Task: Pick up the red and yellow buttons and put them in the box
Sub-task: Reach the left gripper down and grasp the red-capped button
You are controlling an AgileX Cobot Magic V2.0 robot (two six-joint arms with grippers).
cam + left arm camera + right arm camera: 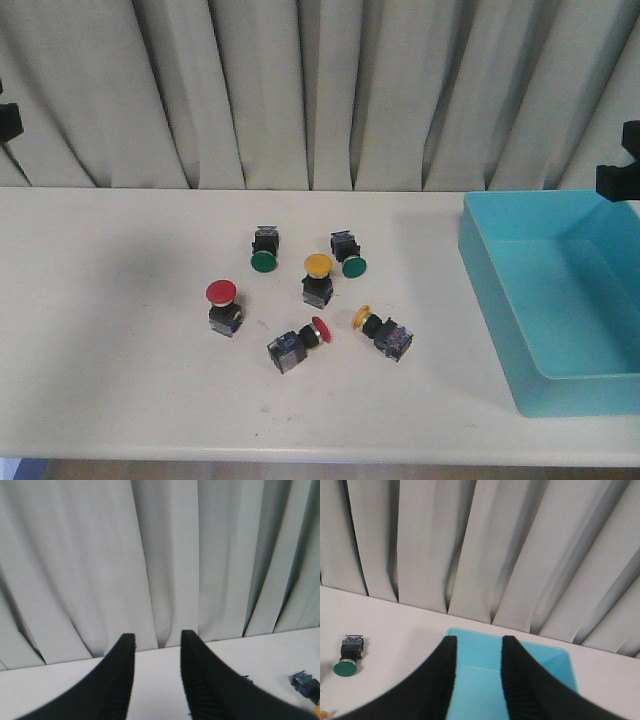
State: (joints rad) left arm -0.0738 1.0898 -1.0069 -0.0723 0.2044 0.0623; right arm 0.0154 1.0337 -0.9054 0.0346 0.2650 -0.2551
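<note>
Six small push-button switches with round caps on blocky black bodies sit clustered in the middle of the white surface in the front view. One red-capped button stands upright at the left of the cluster; a second red-capped button lies on its side at the lower centre. One yellow-capped button stands upright in the middle, and a second yellow-capped button lies tipped over at the lower right of the group. Two green-capped buttons, one at the upper left of the cluster and the other at its upper right, lie toward the pleated grey curtain.

At the right edge of that frame rests the large shallow turquoise-blue plastic box, well apart from the buttons, with nothing in the part that shows.

Both grippers hang clear of everything. The left gripper has its black jaws parted with a narrow gap, holding nothing. The right gripper is likewise slightly parted and holds nothing, with the box seen beyond it.
</note>
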